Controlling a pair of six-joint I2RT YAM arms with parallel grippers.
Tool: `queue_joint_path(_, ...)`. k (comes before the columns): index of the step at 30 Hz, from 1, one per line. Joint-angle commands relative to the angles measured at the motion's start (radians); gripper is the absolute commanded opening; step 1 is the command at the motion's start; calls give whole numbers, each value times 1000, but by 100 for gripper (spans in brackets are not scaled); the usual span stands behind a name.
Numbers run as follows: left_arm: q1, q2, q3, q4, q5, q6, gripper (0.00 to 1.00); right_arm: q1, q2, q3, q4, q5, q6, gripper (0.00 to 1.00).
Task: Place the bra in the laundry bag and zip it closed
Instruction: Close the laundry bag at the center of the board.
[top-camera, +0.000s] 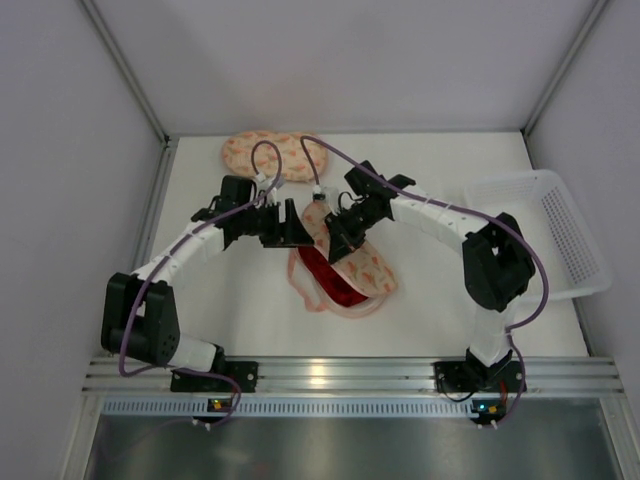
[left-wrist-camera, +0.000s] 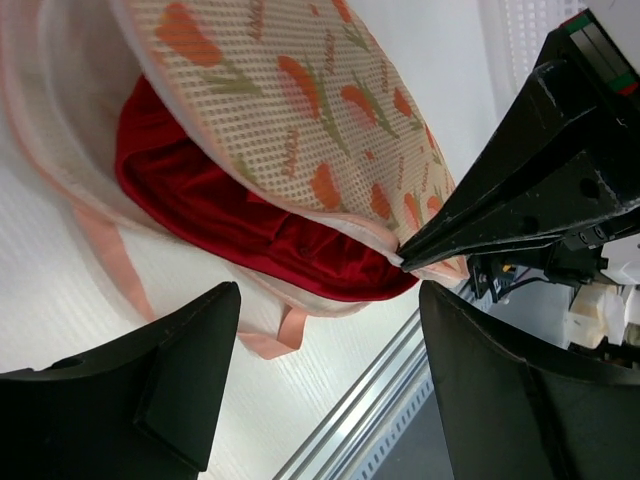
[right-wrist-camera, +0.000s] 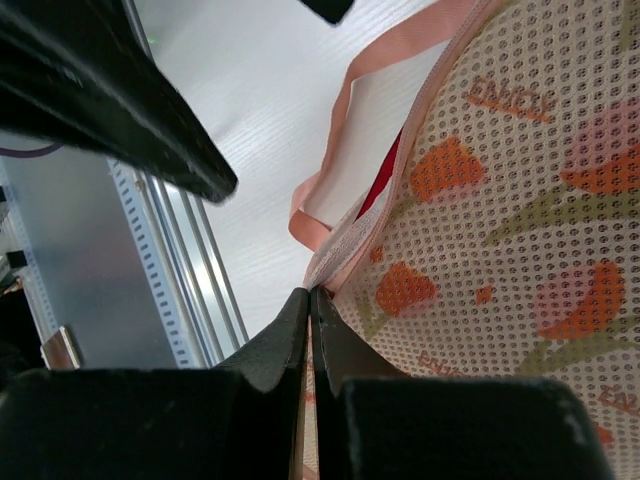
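White tabletop (top-camera: 250, 300) is closed in by pale grey walls. In its middle lies the laundry bag (top-camera: 368, 270), open, its patterned upper flap raised a little from the pale pink lower half. The bra (left-wrist-camera: 230, 220) is inside the bag, red under the flap and partly showing at the open side. The right fingers (right-wrist-camera: 290, 340) are pressed together on the edge of the flap. The left fingers (left-wrist-camera: 170, 390) stand apart, holding nothing, just beside the open side of the bag. A second patterned pouch (top-camera: 275, 155) lies at the far edge, and a white basket (top-camera: 565, 240) at the right.
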Motion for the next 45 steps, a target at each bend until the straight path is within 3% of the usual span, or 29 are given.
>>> queue_joint_path(1, -54, 24, 5, 94, 32, -46, 77, 17, -12, 38, 51, -20, 9, 0)
queue_joint_path(12, -138, 123, 47, 109, 29, -106, 67, 22, -25, 50, 40, -29, 26, 0)
queue_joint_path(15, -151, 153, 69, 109, 27, -111, 56, 30, -22, 50, 39, -30, 26, 0)
queue_joint_path(16, -154, 159, 74, 109, 30, -115, 46, 30, -28, 48, 37, -33, 24, 0)
queue_joint_path(19, -154, 188, 84, 125, 41, -129, 33, 31, -61, 27, 52, -27, 18, 0)
queue_joint_path(21, -154, 199, 92, 134, 47, -138, 17, 31, -84, 1, 65, 0, 3, 0)
queue_joint_path(22, -154, 211, 97, 134, 60, -141, 12, 31, -107, -5, 62, 14, -14, 6)
queue_joint_path(23, -154, 216, 100, 135, 63, -143, 0, 30, -117, -2, 54, 54, -26, 14)
queue_joint_path(25, -154, 213, 107, 135, 64, -146, 0, 28, -156, 22, 30, 103, -92, 27)
queue_joint_path(27, -154, 206, 110, 135, 73, -149, 0, 25, -199, 31, 13, 181, -143, 31)
queue_joint_path(29, -154, 203, 118, 135, 87, -149, 0, 28, -278, 27, 17, 226, -220, 41)
queue_joint_path(31, -154, 203, 120, 134, 93, -150, 0, 65, -348, 4, 45, 383, -229, 46)
queue_joint_path(35, -154, 209, 121, 134, 110, -157, 0, 236, -402, -56, 48, 607, -367, 38)
queue_joint_path(39, -154, 209, 132, 134, 142, -155, 0, 491, -395, -182, 161, 847, -493, 26)
queue_joint_path(45, -154, 194, 133, 94, 164, -117, 0, 637, -195, -301, 367, 1264, -622, 11)
